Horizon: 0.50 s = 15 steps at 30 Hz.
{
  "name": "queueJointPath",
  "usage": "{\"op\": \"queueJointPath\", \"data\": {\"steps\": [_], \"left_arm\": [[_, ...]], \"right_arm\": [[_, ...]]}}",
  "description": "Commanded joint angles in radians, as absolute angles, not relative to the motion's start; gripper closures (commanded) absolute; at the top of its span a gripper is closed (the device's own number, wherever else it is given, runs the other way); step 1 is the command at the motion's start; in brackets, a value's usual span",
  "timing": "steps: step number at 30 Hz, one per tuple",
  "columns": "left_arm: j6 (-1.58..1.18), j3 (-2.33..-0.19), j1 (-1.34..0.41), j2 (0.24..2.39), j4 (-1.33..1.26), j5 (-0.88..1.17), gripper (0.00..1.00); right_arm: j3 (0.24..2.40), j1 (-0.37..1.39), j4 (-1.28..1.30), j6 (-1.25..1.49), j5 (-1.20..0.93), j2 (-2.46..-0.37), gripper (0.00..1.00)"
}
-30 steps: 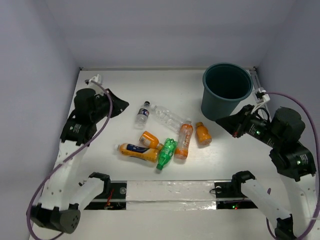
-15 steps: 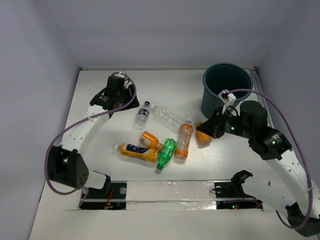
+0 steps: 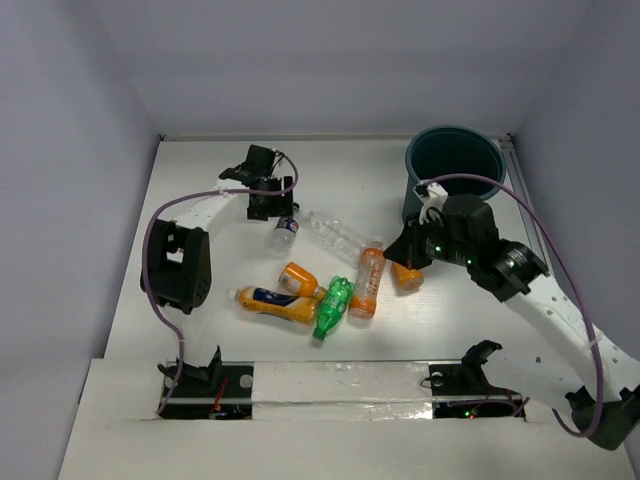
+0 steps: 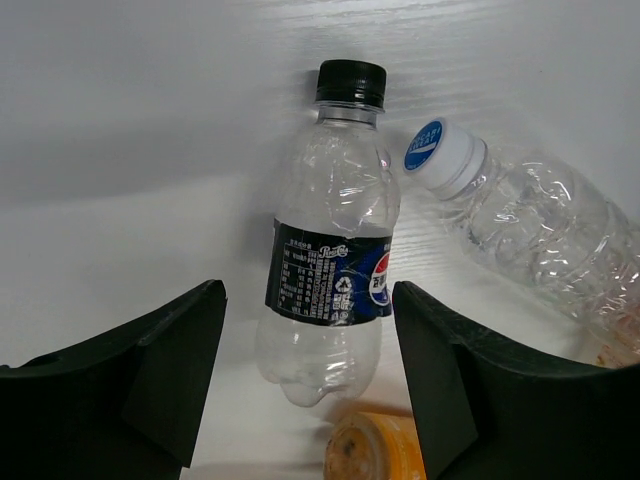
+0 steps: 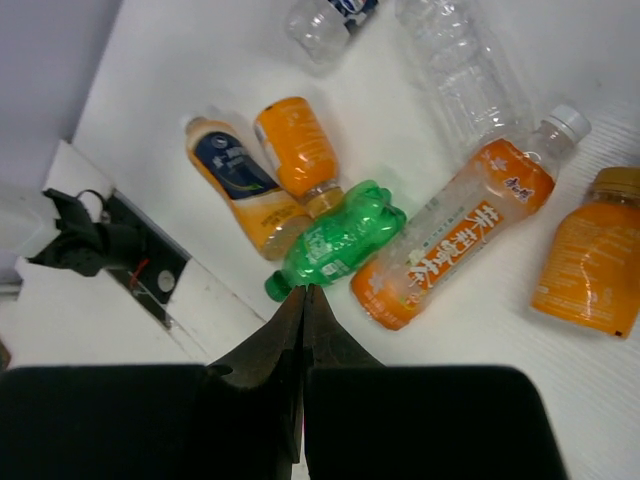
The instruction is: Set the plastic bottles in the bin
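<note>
The plastic bottles lie in a loose cluster mid-table. A small clear bottle with a black cap (image 3: 284,231) (image 4: 335,260) lies between the fingers of my left gripper (image 3: 272,208) (image 4: 308,300), which is open and hovers just above it. Beside it lies a longer clear bottle (image 3: 335,232) (image 4: 520,220). My right gripper (image 3: 400,254) (image 5: 303,290) is shut and empty, above a stubby orange bottle (image 3: 407,272) (image 5: 590,255). Below it are the green bottle (image 5: 345,240), a tall orange bottle (image 5: 460,230), a blue-labelled orange one (image 5: 240,185) and another stubby one (image 5: 295,150). The teal bin (image 3: 452,170) stands at the back right.
White walls close in the table at the left, right and back. A taped rail (image 3: 340,385) with black clamps runs along the near edge. The right arm's purple cable (image 3: 520,205) loops close to the bin.
My left arm swung right from the left wall to above the small clear bottle and its jaws opened. My right arm moved left from the bin towards the bottles, staying shut.
</note>
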<state>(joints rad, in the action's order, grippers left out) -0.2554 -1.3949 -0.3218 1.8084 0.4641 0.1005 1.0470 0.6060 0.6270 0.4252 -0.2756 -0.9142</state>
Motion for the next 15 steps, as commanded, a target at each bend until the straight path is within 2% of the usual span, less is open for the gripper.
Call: {"op": "queueJointPath", "data": {"steps": [1, 6, 8, 10, 11, 12, 13, 14, 15], "left_arm": [[-0.206, -1.453, -0.327, 1.812, 0.477, 0.141, 0.35], [-0.196, -1.453, -0.327, 1.865, 0.465, 0.178, 0.35], [-0.192, -1.453, -0.327, 1.881, 0.457, 0.192, 0.35], [-0.184, -1.454, -0.327, 1.905, 0.456, 0.193, 0.35], [-0.181, -1.454, -0.327, 1.911, 0.454, 0.195, 0.35], [-0.179, -1.456, -0.327, 1.927, 0.454, 0.195, 0.35], [-0.175, -1.456, -0.327, 1.934, 0.456, 0.192, 0.35], [-0.170, -1.456, -0.327, 1.940, 0.456, 0.190, 0.35], [-0.167, -1.456, -0.327, 1.953, 0.456, 0.184, 0.37]], "right_arm": [[1.100, 0.620, 0.594, 0.362, -0.219, -0.988, 1.00], [1.155, 0.620, 0.577, 0.336, -0.213, -1.080, 1.00], [1.172, 0.620, 0.568, 0.327, -0.210, -1.130, 0.95], [1.196, 0.620, 0.554, 0.315, -0.204, -1.164, 0.83], [1.204, 0.620, 0.551, 0.308, -0.204, -1.201, 0.68], [1.213, 0.620, 0.540, 0.301, -0.206, -1.221, 0.61], [1.236, 0.620, 0.537, 0.289, -0.204, -1.241, 0.55], [1.250, 0.620, 0.532, 0.279, -0.203, -1.262, 0.46], [1.264, 0.620, 0.529, 0.267, -0.199, -1.310, 0.42]]}}
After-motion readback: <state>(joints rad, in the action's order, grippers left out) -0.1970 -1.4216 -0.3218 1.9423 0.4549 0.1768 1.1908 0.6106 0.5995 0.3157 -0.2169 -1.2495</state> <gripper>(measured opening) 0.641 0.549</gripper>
